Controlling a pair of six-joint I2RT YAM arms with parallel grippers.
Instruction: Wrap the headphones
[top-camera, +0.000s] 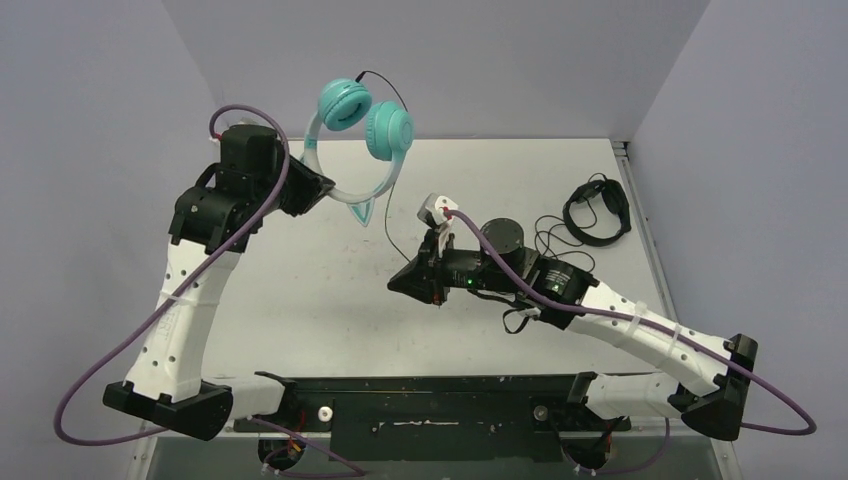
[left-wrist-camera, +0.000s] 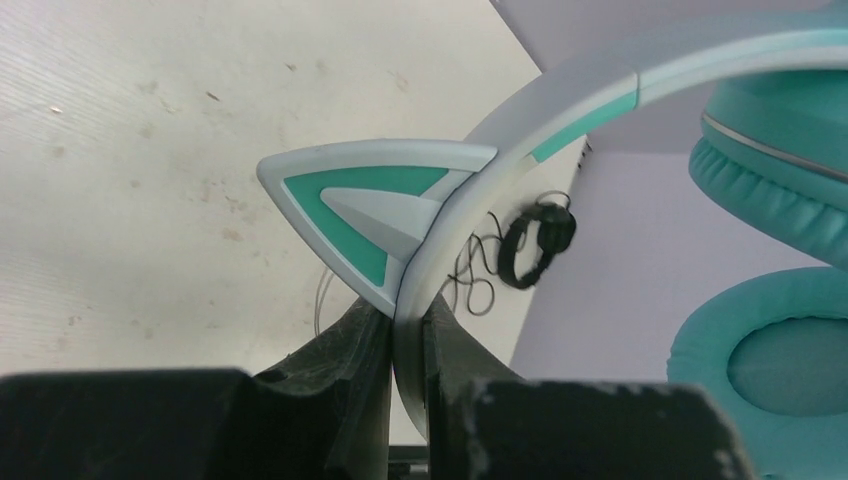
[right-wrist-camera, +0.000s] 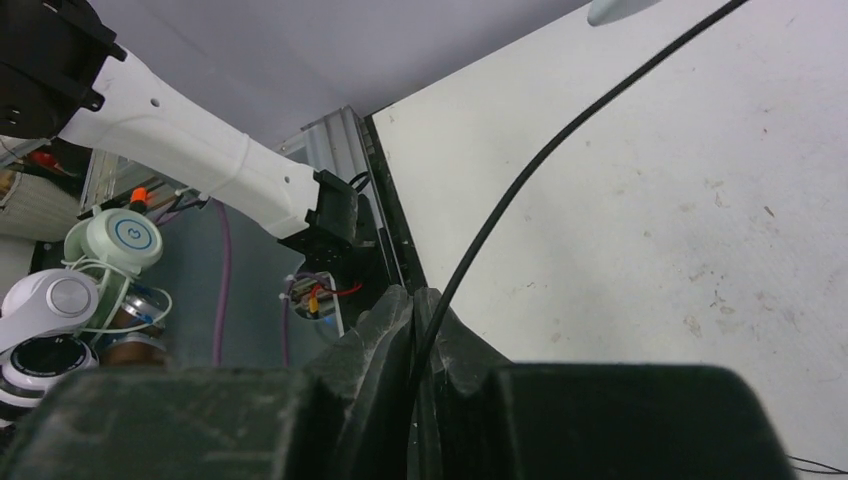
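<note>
Left claw (left-wrist-camera: 405, 335) is pressed together on the headphones (top-camera: 358, 135), pinching the pale headband (left-wrist-camera: 560, 110) between its fingers right beside one cat-ear point (left-wrist-camera: 365, 215), which juts out toward 9 o'clock in the left wrist view. In the top view this claw sits toward 10 o'clock of the desk (top-camera: 300, 300) and holds the headphones up off the surface, so that the headband curves away from it and the two teal ear cups (top-camera: 389, 130) hang at about 12 o'clock, in front of the back wall. The cups lie close together, one a little nearer 11 o'clock than the other.

Right claw (right-wrist-camera: 415, 300) is closed as well, gripping the thin black cable (right-wrist-camera: 560, 140) between its fingers. From there the cable rises in a taut, gently bowed line toward 1 o'clock in the right wrist view. In the top view this claw is near the middle of the desk, pointing toward 9 o'clock, well apart from the left one.

An all-black headset (top-camera: 597, 210) with its own loose cord lies flat on the desk at about 2 o'clock, away from both arms
</note>
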